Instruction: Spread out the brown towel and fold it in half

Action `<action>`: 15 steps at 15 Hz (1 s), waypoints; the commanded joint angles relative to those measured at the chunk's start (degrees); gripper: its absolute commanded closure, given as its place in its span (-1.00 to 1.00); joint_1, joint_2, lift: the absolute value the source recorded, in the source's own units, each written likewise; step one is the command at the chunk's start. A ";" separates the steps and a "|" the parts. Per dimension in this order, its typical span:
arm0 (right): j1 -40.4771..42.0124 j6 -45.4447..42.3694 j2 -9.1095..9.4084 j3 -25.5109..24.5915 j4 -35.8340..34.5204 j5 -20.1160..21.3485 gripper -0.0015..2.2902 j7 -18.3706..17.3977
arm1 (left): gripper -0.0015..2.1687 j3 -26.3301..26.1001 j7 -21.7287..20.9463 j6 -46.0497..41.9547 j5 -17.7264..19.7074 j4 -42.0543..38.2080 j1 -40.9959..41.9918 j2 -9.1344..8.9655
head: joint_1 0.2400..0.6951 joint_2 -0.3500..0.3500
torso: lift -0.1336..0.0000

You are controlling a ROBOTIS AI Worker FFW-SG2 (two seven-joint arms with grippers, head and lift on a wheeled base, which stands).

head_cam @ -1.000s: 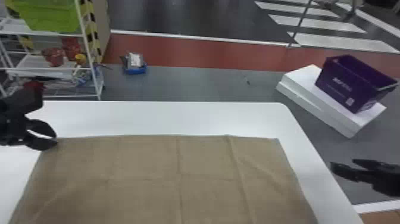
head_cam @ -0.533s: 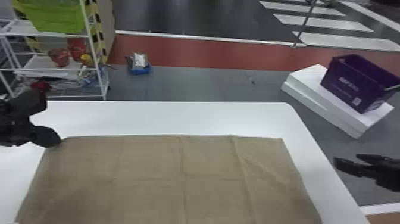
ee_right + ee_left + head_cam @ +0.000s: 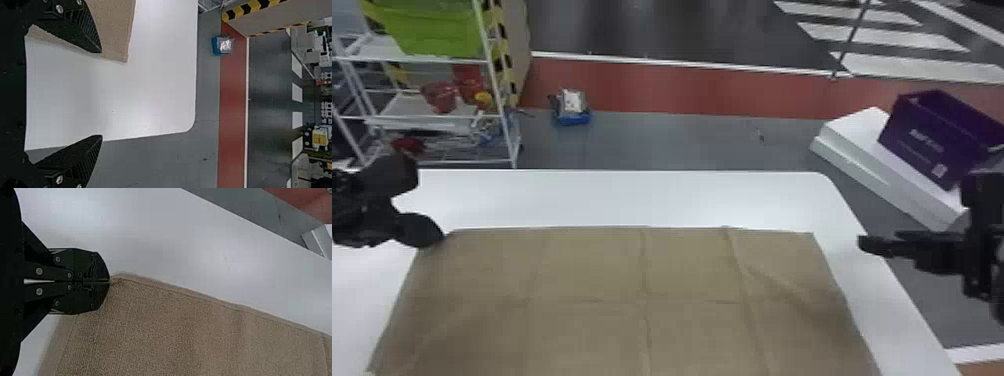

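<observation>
Spreading looks done: the left gripper [image 3: 109, 282] pinches the brown towel [image 3: 592, 280] at ten o'clock. The right gripper [image 3: 101, 94], open beyond two o'clock, should probably grasp the corner there to fold.

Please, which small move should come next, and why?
Probably the right tool should move to the far right corner of the brown towel and grip it: it stands open, off to the towel's right, while the left tool is closed on the far left corner.
</observation>
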 commanded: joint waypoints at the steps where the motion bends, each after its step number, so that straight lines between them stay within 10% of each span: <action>1: -4.16 -1.17 0.98 4.49 5.93 2.10 -0.89 -1.74 | 0.40 0.38 -0.03 -0.35 0.31 -0.41 0.66 0.08 | 1.00 -0.42 | -0.85; 15: -9.52 -6.80 2.91 13.45 18.15 7.46 -0.66 -4.46 | 0.40 1.17 0.32 -0.87 0.84 -0.59 1.27 0.70 | 1.00 -0.18 | -0.85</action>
